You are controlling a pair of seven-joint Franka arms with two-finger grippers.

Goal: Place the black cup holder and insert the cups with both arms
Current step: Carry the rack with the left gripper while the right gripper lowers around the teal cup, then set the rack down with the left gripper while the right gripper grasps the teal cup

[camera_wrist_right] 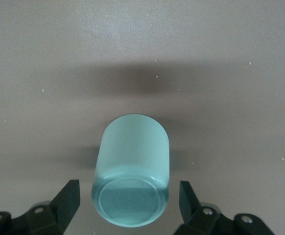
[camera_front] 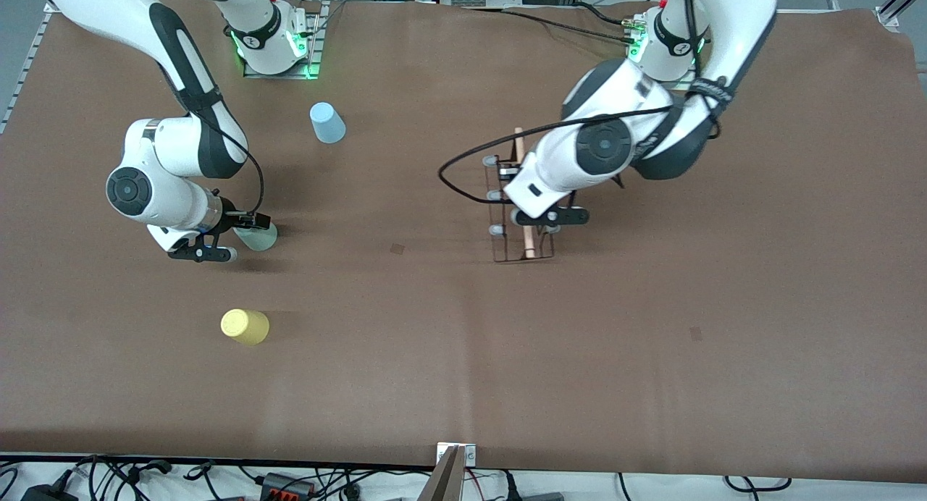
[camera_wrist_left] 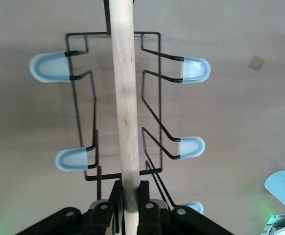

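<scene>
left gripper [camera_wrist_left: 129, 208] is clamped on the wooden rod handle [camera_wrist_left: 124, 98] of the black cup holder [camera_front: 518, 208] mid-table. right gripper [camera_wrist_right: 130, 203] – fingers spread, not touching – straddles the upside-down grey-green cup [camera_wrist_right: 131, 171]; blue cup [camera_front: 326, 122] and yellow cup [camera_front: 245, 326] stand apart.

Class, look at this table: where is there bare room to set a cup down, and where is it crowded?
Bare: the table nearer the camera than the rack, and between the rack and blue cup. Crowded: around the green cup under the right gripper, and where the left gripper clamps the rack's handle.
</scene>
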